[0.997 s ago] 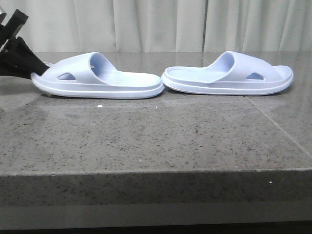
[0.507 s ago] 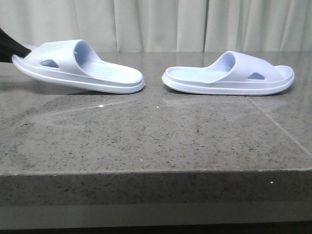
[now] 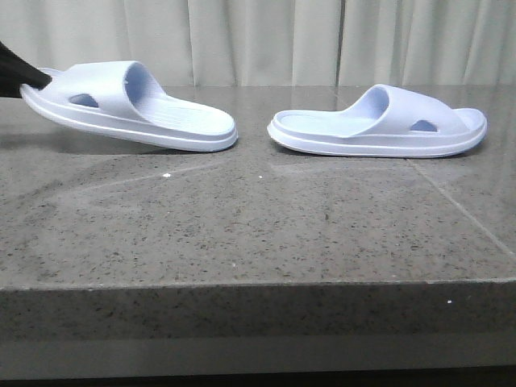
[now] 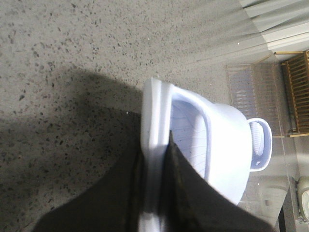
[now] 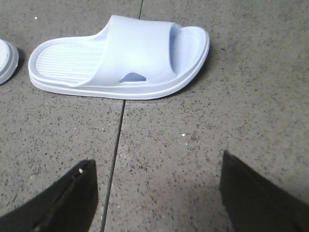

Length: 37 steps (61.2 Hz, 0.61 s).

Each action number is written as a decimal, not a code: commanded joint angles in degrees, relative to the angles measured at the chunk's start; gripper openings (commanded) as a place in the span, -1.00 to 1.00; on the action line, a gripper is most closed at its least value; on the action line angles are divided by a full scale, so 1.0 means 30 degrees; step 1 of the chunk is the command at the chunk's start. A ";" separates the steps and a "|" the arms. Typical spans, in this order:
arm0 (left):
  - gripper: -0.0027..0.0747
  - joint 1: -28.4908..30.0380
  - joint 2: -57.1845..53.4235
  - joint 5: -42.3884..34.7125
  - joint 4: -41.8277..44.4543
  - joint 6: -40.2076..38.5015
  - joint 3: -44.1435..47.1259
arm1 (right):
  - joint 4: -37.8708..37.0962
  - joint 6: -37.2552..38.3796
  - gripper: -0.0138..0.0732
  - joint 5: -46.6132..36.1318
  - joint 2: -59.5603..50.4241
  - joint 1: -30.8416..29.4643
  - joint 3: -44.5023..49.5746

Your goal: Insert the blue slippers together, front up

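Two pale blue slippers are on the grey stone table. The left slipper (image 3: 133,109) is tilted, its toe end raised at the left and its heel near the table. My left gripper (image 3: 24,79) is shut on that toe end; in the left wrist view its dark fingers (image 4: 186,193) clamp the sole edge of the left slipper (image 4: 212,140). The right slipper (image 3: 379,125) lies flat on the table, toe to the right. My right gripper (image 5: 157,174) is open above bare table, short of the right slipper (image 5: 120,58), and does not show in the front view.
The stone table (image 3: 258,234) has a front edge close to the camera and a seam line (image 5: 116,150) running under the right gripper. Pale curtains (image 3: 266,40) hang behind the table. A wooden rack (image 4: 297,92) stands beyond the table.
The left slipper has been lifted at its toe end and drawn to the left, away from the right slipper, widening the gap between them. The right slipper has stayed put.
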 commanded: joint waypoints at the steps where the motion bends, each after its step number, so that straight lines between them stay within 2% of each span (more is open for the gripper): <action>1: -0.98 0.0035 -0.1047 0.1738 -0.1564 -0.0061 -0.0524 | 0.0337 -0.0062 0.56 -0.1248 0.1957 -0.0489 -0.1881; 14: -0.98 0.0035 -0.1047 0.1738 -0.1564 -0.0061 -0.0524 | 0.0671 -0.0079 0.56 -0.1039 0.6079 -0.2728 -0.4930; 24: -0.98 0.0035 -0.1047 0.1738 -0.1564 -0.0061 -0.0524 | 0.1188 -0.0698 0.56 0.0808 0.9197 -0.3715 -0.7606; 30: -0.98 0.0035 -0.1047 0.1738 -0.1564 -0.0061 -0.0524 | 0.2756 -0.2214 0.56 0.1749 1.0981 -0.4207 -0.8946; 37: -0.98 0.0035 -0.1047 0.1738 -0.1564 -0.0061 -0.0524 | 0.5727 -0.4646 0.56 0.2927 1.2682 -0.4721 -1.0263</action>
